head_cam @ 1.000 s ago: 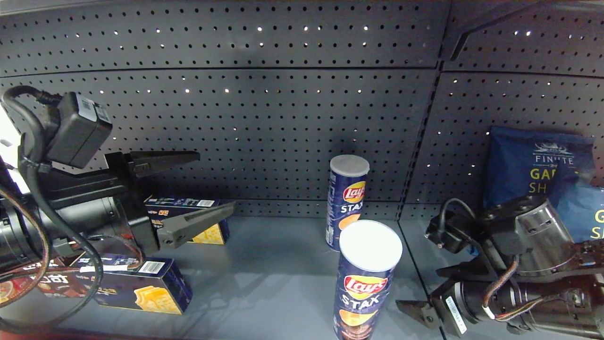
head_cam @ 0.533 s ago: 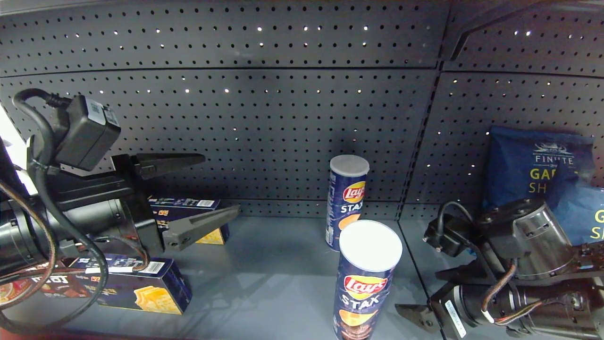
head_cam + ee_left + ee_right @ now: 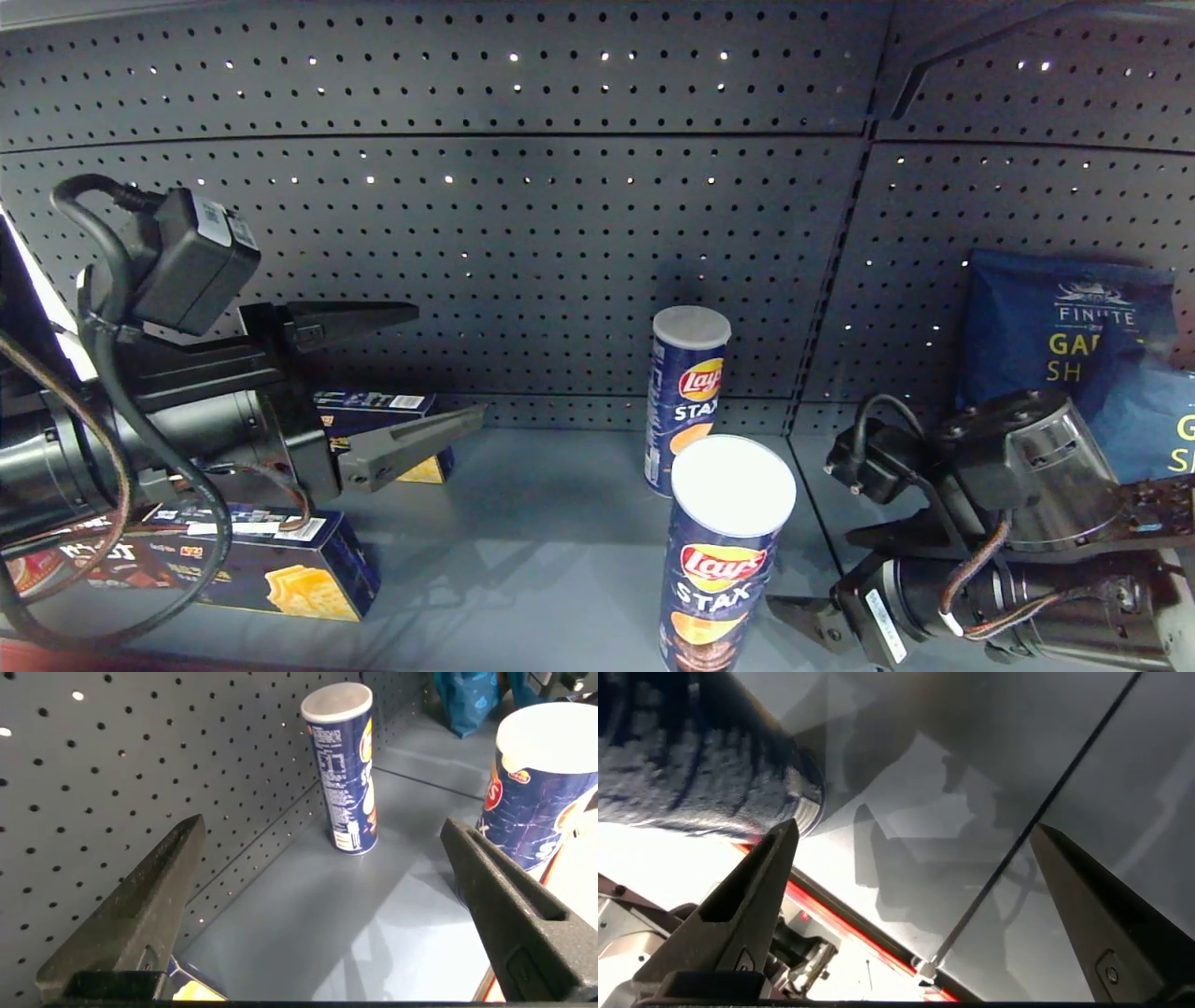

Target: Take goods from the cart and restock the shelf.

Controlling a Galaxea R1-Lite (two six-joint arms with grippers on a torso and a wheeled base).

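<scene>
The front can (image 3: pixel 728 551) stood at the front edge of the shelf (image 3: pixel 541 541), near the middle. Its bottom was cut off by the picture's edge. In the right wrist view the can was just a blurry blue shape (image 3: pixel 701 775) beside one finger. I could not tell if it touched the finger.

The right claw (image 3: pixel 913 831) sat low, just beside that can on its right side. It was spread wide and held nothing. Part of it was hidden behind its own arm in the head view.

At the front left corner lay a blue box (image 3: pixel 280 565). Cables crossed over its top. A red pack (image 3: pixel 56 565) beside it was mostly hidden.

The left claw (image 3: pixel 448 362) hung above the left part of the shelf. It was spread wide too, with nothing in it. It covered some of a second box (image 3: pixel 383 434) near the back edge.

Between the boxes and the cans the shelf was bare and gave open room.

The back can (image 3: pixel 686 401) stood upright close to the back edge, right behind the front can and apart from it.

Near the back right, a blue bag (image 3: pixel 1055 327) leaned on the wall with holes (image 3: pixel 560 233). A second bag (image 3: pixel 1153 420) was cut off at the side.
</scene>
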